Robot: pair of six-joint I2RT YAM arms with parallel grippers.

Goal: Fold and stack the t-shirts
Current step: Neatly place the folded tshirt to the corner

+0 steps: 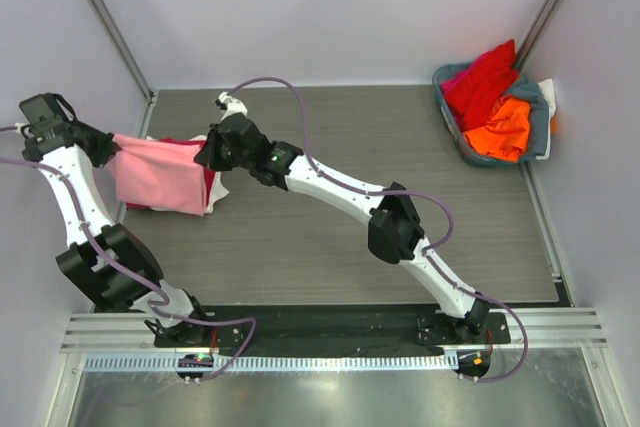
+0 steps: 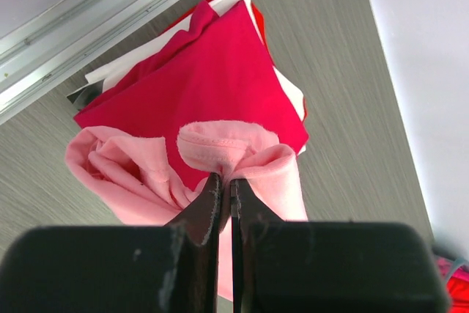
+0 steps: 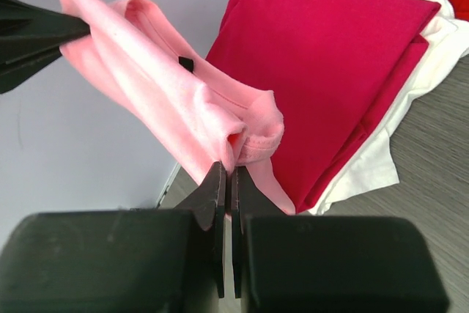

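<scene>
The left fingers are pinched tight on one edge of the light pink t-shirt and the right fingers on the other. The shirt hangs stretched between them over a folded crimson t-shirt lying on a white t-shirt at the bench's left side. A red t-shirt and an orange t-shirt fill the grey-blue basket at the far right.

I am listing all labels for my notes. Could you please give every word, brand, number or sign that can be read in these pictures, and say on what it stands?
No text can be read in any view.
Small dark tab on the light pink t-shirt: too small, no lettering can be made out.
Crimson t-shirt and basket: no print or label shows.
</scene>
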